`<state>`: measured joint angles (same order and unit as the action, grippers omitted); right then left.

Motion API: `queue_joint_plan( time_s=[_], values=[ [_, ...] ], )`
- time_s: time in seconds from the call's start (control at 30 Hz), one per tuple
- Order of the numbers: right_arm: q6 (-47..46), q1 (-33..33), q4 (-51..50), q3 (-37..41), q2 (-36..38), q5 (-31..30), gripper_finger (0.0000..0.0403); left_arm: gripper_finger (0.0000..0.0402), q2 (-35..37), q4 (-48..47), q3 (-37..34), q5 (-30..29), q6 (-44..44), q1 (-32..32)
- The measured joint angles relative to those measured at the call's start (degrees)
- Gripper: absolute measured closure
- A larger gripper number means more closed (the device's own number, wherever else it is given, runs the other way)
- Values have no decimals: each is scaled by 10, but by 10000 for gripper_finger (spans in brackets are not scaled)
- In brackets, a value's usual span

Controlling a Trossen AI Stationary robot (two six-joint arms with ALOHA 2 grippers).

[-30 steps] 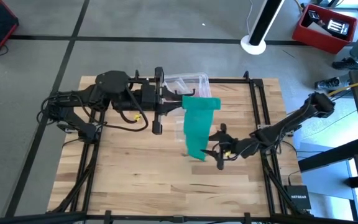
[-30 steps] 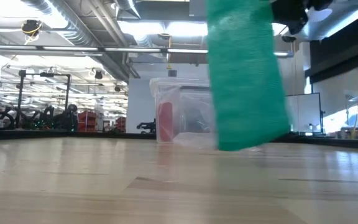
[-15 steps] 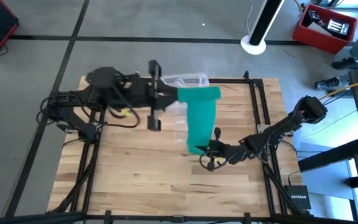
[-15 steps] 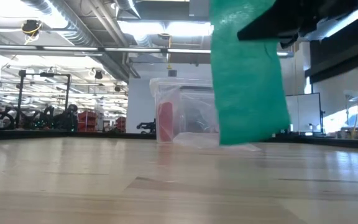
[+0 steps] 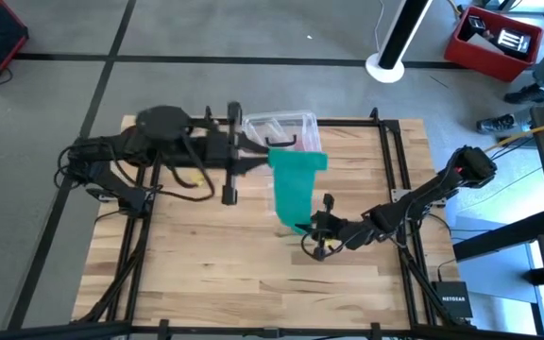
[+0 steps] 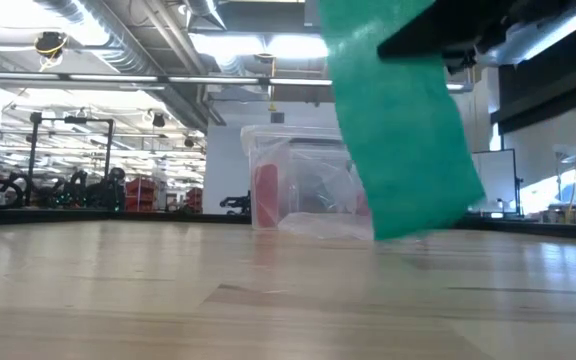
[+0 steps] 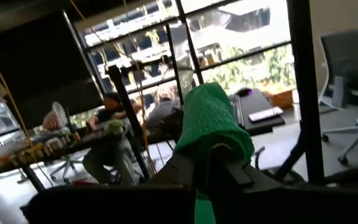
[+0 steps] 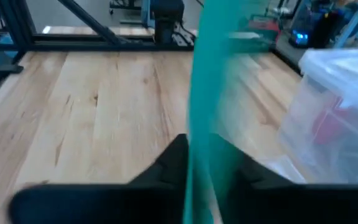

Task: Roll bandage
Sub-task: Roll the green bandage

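A teal-green bandage [image 5: 293,186] is hanging as a flat band above the wooden desk [image 5: 206,264], stretched between two robot arms. The left gripper [image 5: 264,156] is holding the bandage's upper end, its jaws pinched shut on the fabric just beside the clear plastic box [image 5: 280,127]; in the left wrist view the green cloth [image 7: 213,127] is bunching up over the dark fingers [image 7: 229,171] that are clamping it. The right gripper [image 5: 312,229] is reaching in at the bandage's lower end, on the side of the strip away from the box, and its jaws are standing narrowly around the strip's edge, one finger [image 8: 169,163] on either side of the band [image 8: 202,93] in the right wrist view; whether they are actually pressing the fabric cannot be told.

From desk height the bandage [image 6: 398,130] is dangling in front of the clear plastic box [image 6: 303,180], its bottom edge hovering just above the desk [image 6: 268,300] without touching it, and it is slanting slightly toward the lower end. The box, with something pinkish-red inside, is sitting at the desk's far edge, behind the strip. In the right wrist view the box [image 8: 340,106] is showing just beside the hanging band. People are sitting at a table in the room beyond the desk [image 7: 114,115], seen past the left gripper
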<state>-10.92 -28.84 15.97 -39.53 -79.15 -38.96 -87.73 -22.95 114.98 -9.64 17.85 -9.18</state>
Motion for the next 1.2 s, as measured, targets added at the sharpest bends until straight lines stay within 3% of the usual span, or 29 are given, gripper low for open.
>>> queue_joint_plan(
  time_s=[0.13,0.23,0.37,0.43,0.6,0.83,1.07,1.2],
  values=[
    [42,-4,-17,0,47,7,255,386,-19,-28,0,-4,-7,-2],
    [51,-20,-102,-11,115,15,204,386,-29,-48,0,-14,-7,-3],
    [29,-42,-247,-46,210,15,159,386,-30,-64,0,-15,-7,-3],
    [22,-47,-264,-53,247,4,148,386,-31,-65,-3,-15,-8,-3],
    [61,-45,-201,-52,293,-22,145,386,-40,-22,-49,-15,20,-6],
    [209,-45,0,-52,264,-20,162,386,-40,105,-139,-16,48,-13],
    [233,-28,44,-52,244,-19,166,386,-42,144,-163,-6,48,-14],
    [248,-4,72,-52,226,26,166,386,-44,166,-172,18,48,-17]
  ],
)
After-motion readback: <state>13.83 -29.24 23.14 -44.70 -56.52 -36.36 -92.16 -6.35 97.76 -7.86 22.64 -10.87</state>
